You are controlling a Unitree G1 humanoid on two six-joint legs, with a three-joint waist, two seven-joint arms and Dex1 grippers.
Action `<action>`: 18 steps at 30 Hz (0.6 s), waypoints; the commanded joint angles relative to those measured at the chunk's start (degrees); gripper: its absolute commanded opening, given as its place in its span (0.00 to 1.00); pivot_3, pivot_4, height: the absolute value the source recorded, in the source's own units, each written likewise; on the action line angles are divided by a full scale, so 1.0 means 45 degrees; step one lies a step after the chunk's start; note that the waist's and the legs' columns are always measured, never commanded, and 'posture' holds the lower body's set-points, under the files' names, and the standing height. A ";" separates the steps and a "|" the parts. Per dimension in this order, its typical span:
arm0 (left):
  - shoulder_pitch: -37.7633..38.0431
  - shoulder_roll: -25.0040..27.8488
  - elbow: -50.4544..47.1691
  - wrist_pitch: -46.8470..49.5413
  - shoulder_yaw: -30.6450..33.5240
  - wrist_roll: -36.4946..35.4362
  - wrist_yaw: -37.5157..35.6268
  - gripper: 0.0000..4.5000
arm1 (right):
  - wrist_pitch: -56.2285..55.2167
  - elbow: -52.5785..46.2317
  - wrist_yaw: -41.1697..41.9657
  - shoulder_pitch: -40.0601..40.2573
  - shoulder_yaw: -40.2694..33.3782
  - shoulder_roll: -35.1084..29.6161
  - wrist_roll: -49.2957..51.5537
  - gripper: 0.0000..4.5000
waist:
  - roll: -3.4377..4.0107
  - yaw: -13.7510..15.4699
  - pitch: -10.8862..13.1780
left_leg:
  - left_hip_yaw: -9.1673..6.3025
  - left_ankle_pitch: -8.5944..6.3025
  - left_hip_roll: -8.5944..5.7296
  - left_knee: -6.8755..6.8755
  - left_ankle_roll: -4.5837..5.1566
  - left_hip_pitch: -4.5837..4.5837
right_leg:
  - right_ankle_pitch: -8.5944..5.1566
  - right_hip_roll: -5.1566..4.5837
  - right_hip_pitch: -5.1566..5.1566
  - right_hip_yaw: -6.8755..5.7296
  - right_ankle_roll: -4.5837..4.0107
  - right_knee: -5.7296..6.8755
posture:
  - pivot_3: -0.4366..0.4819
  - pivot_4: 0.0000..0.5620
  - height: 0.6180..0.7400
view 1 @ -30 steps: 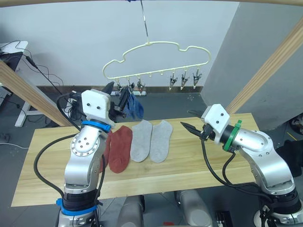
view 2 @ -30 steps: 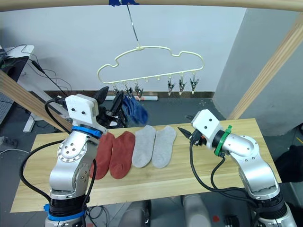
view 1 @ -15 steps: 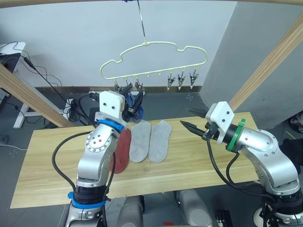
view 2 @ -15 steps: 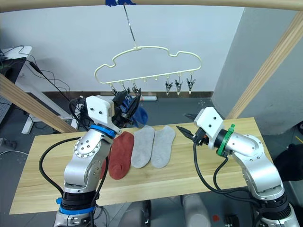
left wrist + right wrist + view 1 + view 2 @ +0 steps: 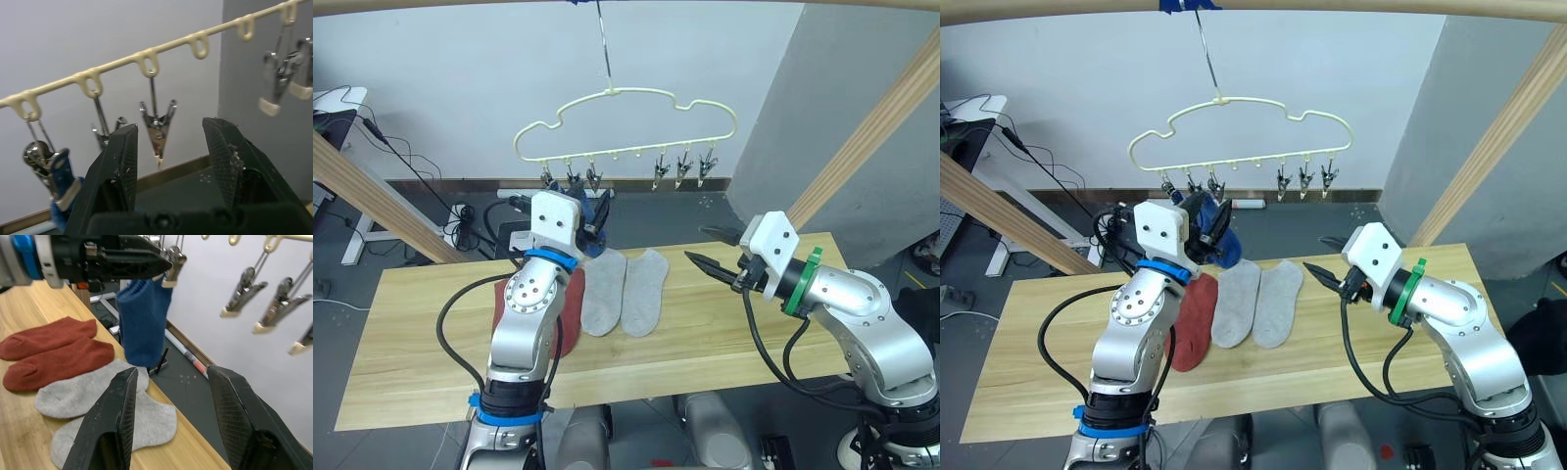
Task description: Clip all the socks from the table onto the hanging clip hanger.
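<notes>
Left gripper (image 5: 168, 142) gapes empty at clips of hanger (image 5: 626, 98), upper centre; blue sock (image 5: 143, 320) hangs clipped. Right gripper (image 5: 705, 247) wide, empty, right of grey socks (image 5: 625, 290) on table (image 5: 401, 343).

no readable text, labels or numbers anywhere.

Left gripper (image 5: 168, 147) spread open right under the clip hanger (image 5: 626, 125), one clip (image 5: 157, 129) dangling free between its fingers. Blue sock (image 5: 143, 323) crowds the frame's lower left. Open tabletop (image 5: 421, 333) at both ends of the table.
</notes>
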 commanded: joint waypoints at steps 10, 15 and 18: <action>-0.1060 -0.0377 0.1034 -0.1021 0.0004 0.0283 0.0293 0.52 | -0.0334 -0.0453 -0.0046 -0.0205 -0.0086 -0.0084 0.0271 0.51 | -0.0002 -0.0003 0.0001 | 0.0001 0.0000 0.0000 0.0000 0.0000 -0.0001 | 0.0000 0.0000 0.0000 0.0001 0.0000 0.0000 | 0.19 0.56 1.00; -0.1346 -0.0464 0.1464 -0.1301 0.0019 0.0444 0.0422 0.52 | -0.0337 -0.0439 -0.0096 -0.0193 -0.0062 -0.0061 0.0248 0.51 | -0.0002 -0.0002 0.0001 | 0.0001 0.0000 -0.0001 0.0000 0.0000 -0.0002 | 0.0000 0.0000 0.0000 0.0001 0.0000 -0.0001 | 0.18 0.56 1.00; -0.1470 -0.0462 0.1645 -0.1516 -0.0040 0.0544 0.0406 0.52 | -0.0350 -0.0415 -0.0109 -0.0161 -0.0063 -0.0057 0.0239 0.51 | -0.0002 -0.0002 0.0001 | -0.0001 0.0000 -0.0001 0.0001 0.0000 -0.0002 | 0.0000 0.0000 0.0000 -0.0002 0.0000 0.0000 | 0.18 0.56 1.00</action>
